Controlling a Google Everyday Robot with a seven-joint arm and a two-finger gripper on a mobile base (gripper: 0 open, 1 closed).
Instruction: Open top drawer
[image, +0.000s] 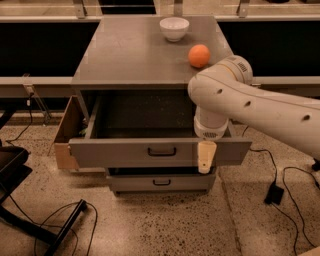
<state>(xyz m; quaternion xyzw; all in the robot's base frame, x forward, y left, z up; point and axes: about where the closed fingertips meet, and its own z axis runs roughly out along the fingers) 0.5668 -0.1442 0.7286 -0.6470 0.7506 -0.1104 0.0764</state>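
The top drawer of the grey cabinet stands pulled far out, its dark speckled interior showing and its black bar handle on the wide front. My gripper hangs from the white arm in front of the drawer front, to the right of the handle and apart from it. Its pale fingers point down at the floor. Nothing is seen held in them.
A white bowl and an orange sit on the cabinet top. A narrower lower drawer sticks out slightly. A wooden box stands at the cabinet's left. Cables and a black frame lie on the floor left; a black plug lies right.
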